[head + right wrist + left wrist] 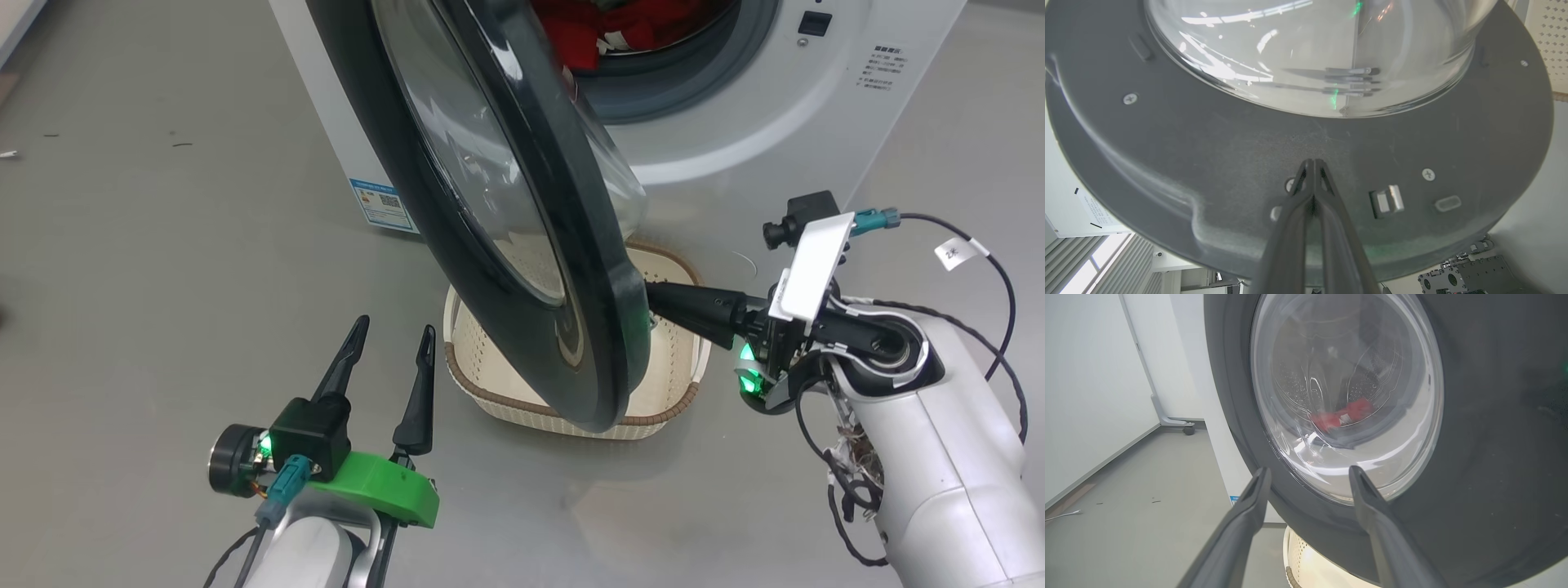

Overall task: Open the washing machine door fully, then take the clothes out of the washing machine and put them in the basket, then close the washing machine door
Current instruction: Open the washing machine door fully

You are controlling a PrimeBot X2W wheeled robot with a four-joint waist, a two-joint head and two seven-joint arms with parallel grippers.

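The washing machine door (604, 310) stands partly swung out from the white washing machine (735, 139), edge-on to the head view. Red clothes (588, 33) lie in the drum and show through the door's glass (1341, 414). The cream basket (669, 392) sits on the floor under the door. My right gripper (653, 300) is shut and empty, its tips pressed against the door's grey inner face (1312, 161) just below the glass bowl, left of the latch (1386, 202). My left gripper (390, 331) hangs open and empty left of the door, facing its outer side (1309, 468).
Grey floor spreads left of the machine. A blue label (380, 204) sits low on the machine's side. A wheeled stand foot (1188, 428) rests by the white wall, and a white cable end (1063, 516) lies on the floor. The basket rim (1290, 575) shows below the door.
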